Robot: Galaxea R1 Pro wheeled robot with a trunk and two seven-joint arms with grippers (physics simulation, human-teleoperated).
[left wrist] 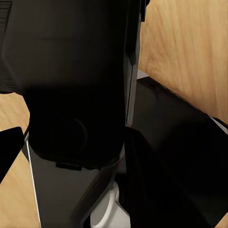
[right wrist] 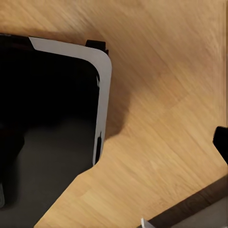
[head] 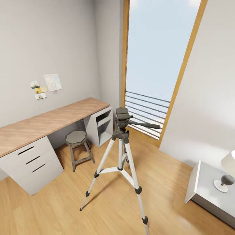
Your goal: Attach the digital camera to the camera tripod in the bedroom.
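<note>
The camera tripod [head: 120, 153] stands on the wood floor in the middle of the bedroom, silver legs spread. Its black head [head: 122, 116] is bare on top, and the pan handle [head: 147, 125] points right toward the window. In the left wrist view a boxy black body with a round feature, my own base [left wrist: 76, 80], sits close in front of the lens. My left gripper [left wrist: 76, 156] is open and empty, with one fingertip [left wrist: 10, 152] at the edge. My right gripper [right wrist: 114, 142] hangs open over the floor, one fingertip [right wrist: 222, 145] showing.
A small round-seated stool [head: 76, 138] stands under the long wood-topped desk [head: 49, 120] left of the tripod. The tall window [head: 156, 65] is behind it. A white nightstand [head: 205, 182] with a lamp [head: 227, 178] sits at the right. My own black base [right wrist: 47, 118] fills much of both wrist views.
</note>
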